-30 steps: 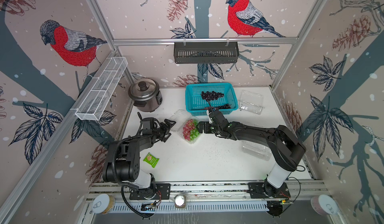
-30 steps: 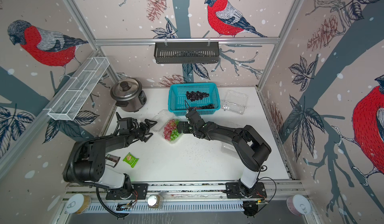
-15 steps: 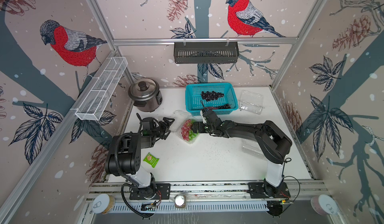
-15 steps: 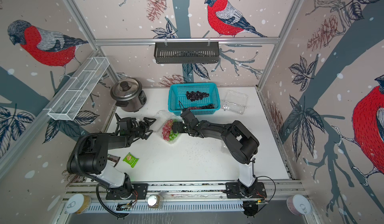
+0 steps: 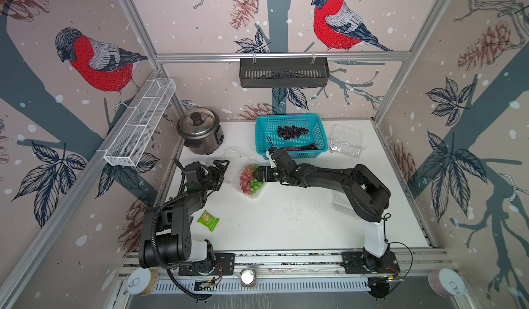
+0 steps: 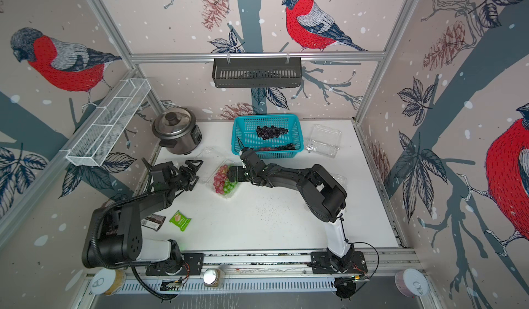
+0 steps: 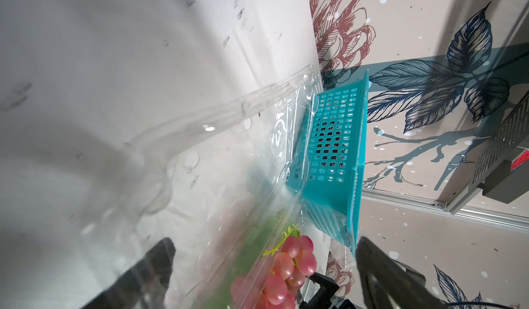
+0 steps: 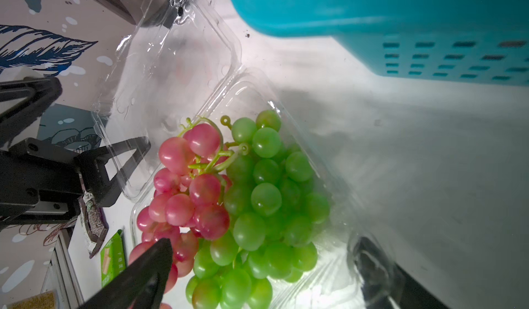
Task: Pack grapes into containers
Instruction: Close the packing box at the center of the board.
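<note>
**A:** Any print legible?

**B:** None. Green packet [image 5: 208, 221]: picture and lettering, too small to read. Dark wrapper [image 8: 91, 216]: round emblem, blurred.

**A:** Grapes?

**B:** Red and green bunches [image 8: 229, 196] lie in the open container [image 5: 253, 195] mid-table, its lid [image 5: 236, 155] thrown back toward the rice cooker [image 5: 199, 130]. Dark bunches [image 5: 292, 132] sit in the teal basket [image 5: 289, 118].

**A:** Grippers?

**B:** Right gripper [image 8: 257, 273]: jaws wide apart, straddling the filled tray, with one finger by the red grapes and the other outside the clear wall. Contact not discernible. Left gripper [image 7: 266, 276]: also wide apart, the clear lid running between its fingers, nothing pinched.

**A:** Hidden?

**B:** Second container [image 5: 345, 141] is in plain sight beside the basket. Third container [image 5: 342, 204] is mostly under the right arm.

**A:** Change over the last second?

**B:** Right elbow has folded in and its gripper reaches further over the grapes. Left gripper has drawn back slightly. Both jaws are as wide as before.
</note>
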{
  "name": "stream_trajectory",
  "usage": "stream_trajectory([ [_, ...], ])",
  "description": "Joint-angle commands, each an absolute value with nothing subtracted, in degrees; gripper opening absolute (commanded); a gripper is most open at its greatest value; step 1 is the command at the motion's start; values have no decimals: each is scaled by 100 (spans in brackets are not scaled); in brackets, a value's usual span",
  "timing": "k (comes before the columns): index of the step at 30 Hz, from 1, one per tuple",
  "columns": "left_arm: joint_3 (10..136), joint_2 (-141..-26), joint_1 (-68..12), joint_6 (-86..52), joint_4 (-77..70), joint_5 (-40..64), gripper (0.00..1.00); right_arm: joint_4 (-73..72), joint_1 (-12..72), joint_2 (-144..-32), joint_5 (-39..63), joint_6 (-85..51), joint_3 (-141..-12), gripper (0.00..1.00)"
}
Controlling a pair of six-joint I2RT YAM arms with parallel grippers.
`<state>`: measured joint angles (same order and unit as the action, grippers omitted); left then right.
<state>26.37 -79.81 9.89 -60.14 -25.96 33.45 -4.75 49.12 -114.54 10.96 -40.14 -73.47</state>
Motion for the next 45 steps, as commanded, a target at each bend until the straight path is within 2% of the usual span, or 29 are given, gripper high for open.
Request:
stream_trajectory([
  [1,2827,-7835,1011,-5819,-2355,3276,98,-510,4926,-11415,1230,-4024,-7362,100],
  [15,3215,-7469,1011,-5364,-1679,3164,98,-658,4694,-11140,1440,-4052,-7028,100],
  [29,3394,-7336,1009,-5217,-1632,3301,98,-877,4516,-11017,1711,-4087,-6860,100],
  [45,3651,-7096,416,-4933,-1252,2959,98,-932,4217,-11057,1973,-3930,-6995,100],
])
